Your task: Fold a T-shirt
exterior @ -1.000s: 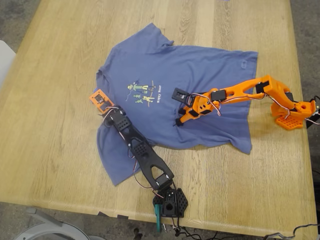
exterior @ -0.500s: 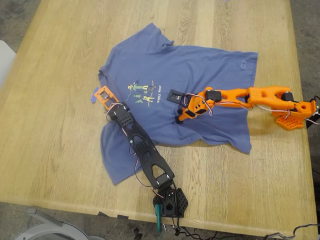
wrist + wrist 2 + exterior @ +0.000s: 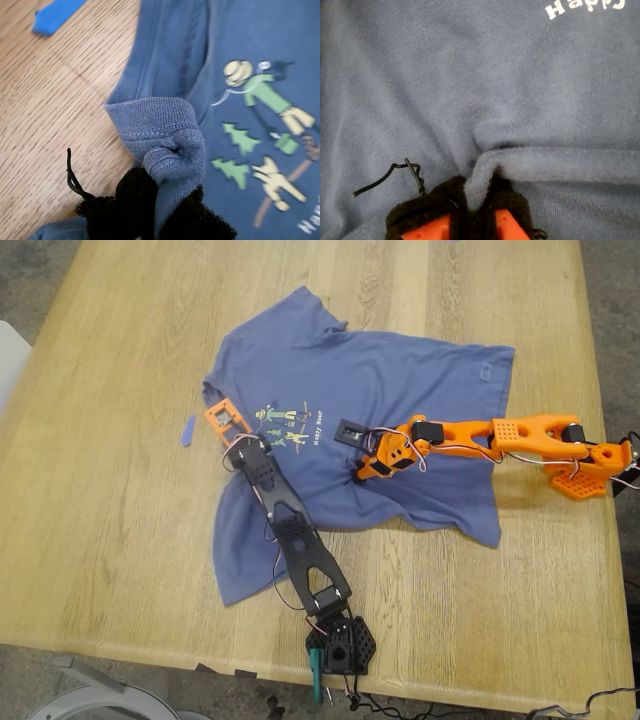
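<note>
My first gripper (image 3: 160,202) is pinching the T-shirt (image 3: 400,370) by its ribbed collar. My second gripper (image 3: 479,212) is clamping a fabric fold just beside the chest print (image 3: 290,425).

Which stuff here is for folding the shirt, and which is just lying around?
For the job:
- the T-shirt
- my first gripper, pinching its collar
- my second gripper, pinching a fold of it

Just lying around:
- the blue scrap on the table
</note>
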